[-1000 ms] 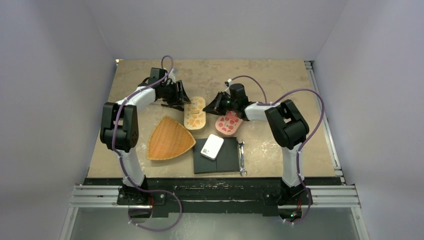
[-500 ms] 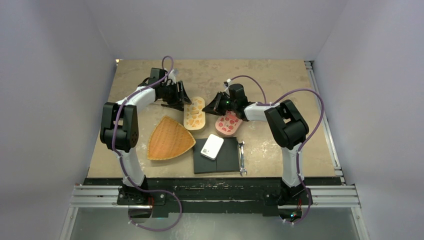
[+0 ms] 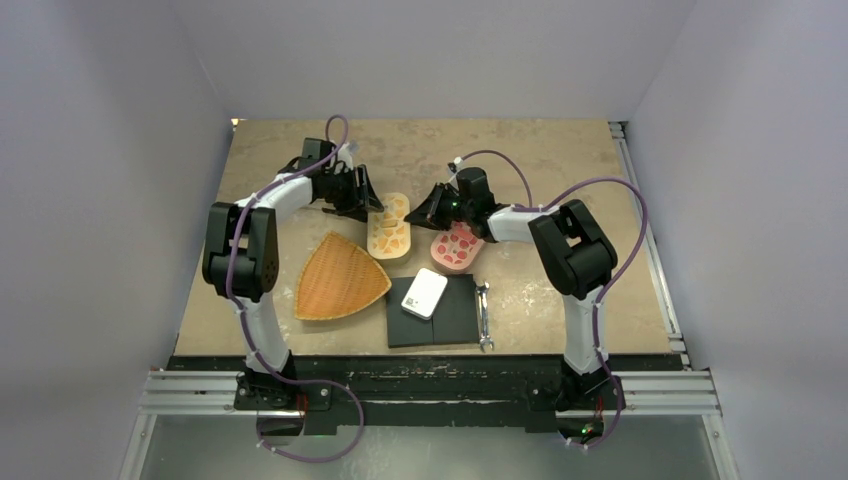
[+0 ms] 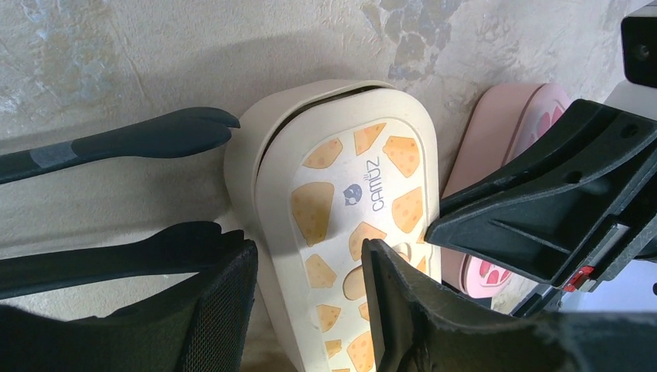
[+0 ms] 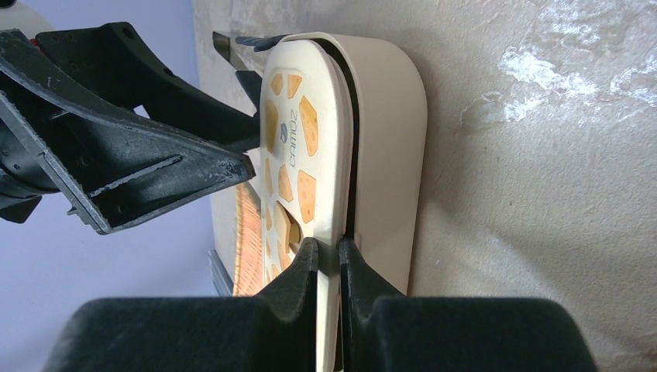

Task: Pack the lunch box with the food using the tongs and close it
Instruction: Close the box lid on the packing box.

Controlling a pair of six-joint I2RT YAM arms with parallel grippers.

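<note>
The cream lunch box point(image 3: 389, 226) with a cheese-print lid point(image 4: 352, 194) lies on the table. The lid sits on it slightly askew, with a dark gap along the rim point(image 5: 350, 139). My right gripper point(image 5: 327, 246) is shut on the lid's thin edge from the right side point(image 3: 427, 211). My left gripper point(image 4: 308, 252) stands open over the box's left part, one finger beside its wall and the other above the lid point(image 3: 358, 200). The dark tongs point(image 4: 124, 143) lie on the table left of the box, tips toward it. The food is hidden.
A pink lunch box point(image 3: 457, 246) lies right of the cream one. A wicker tray point(image 3: 338, 276) sits in front of the left gripper. Nearer the front are a black mat point(image 3: 450, 318), a small white box point(image 3: 424, 292) on it, and a silver wrench point(image 3: 484, 316).
The left arm has shifted very slightly. The right gripper and the lunch box have stayed where they were.
</note>
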